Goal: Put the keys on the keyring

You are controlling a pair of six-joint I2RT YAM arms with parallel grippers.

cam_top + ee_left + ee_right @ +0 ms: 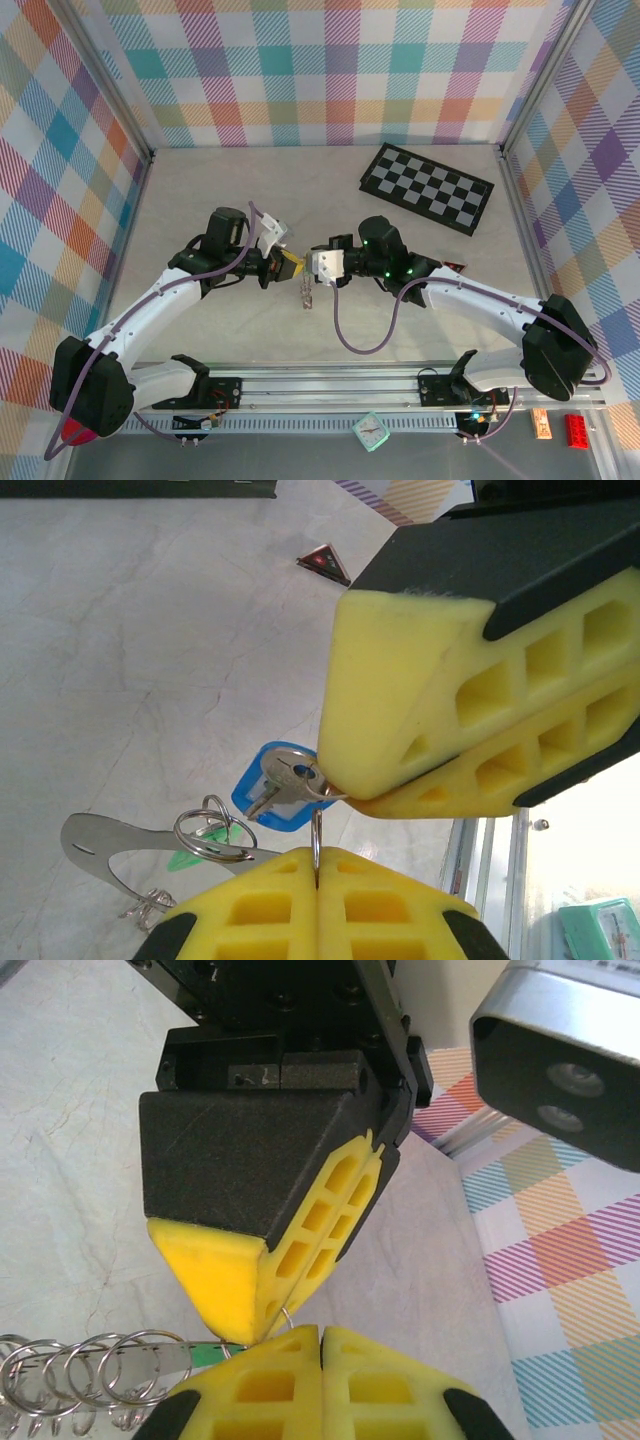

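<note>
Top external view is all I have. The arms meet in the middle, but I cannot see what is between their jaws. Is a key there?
Observer: Yes. In the left wrist view, a key with a blue tag sits at the tip of the right jaws.
Operator: Do the left jaws hold something?
Observer: They are shut on a thin wire ring that runs up to this key.
Operator: Other keys?
Observer: A green key tag shows beside a small split ring.

**Surfaces noted, bench view**

fingers [420, 680]: yellow foam-like pads, matt and finely grainy, backed by matt black plastic.
key [285, 780]: bright polished metal with a glossy blue plastic tag.
keyring [85, 832]: flat grey metal, satin finish.
split rings [212, 835]: shiny wire.
table [120, 630]: pale, marble-veined, smooth.
</note>
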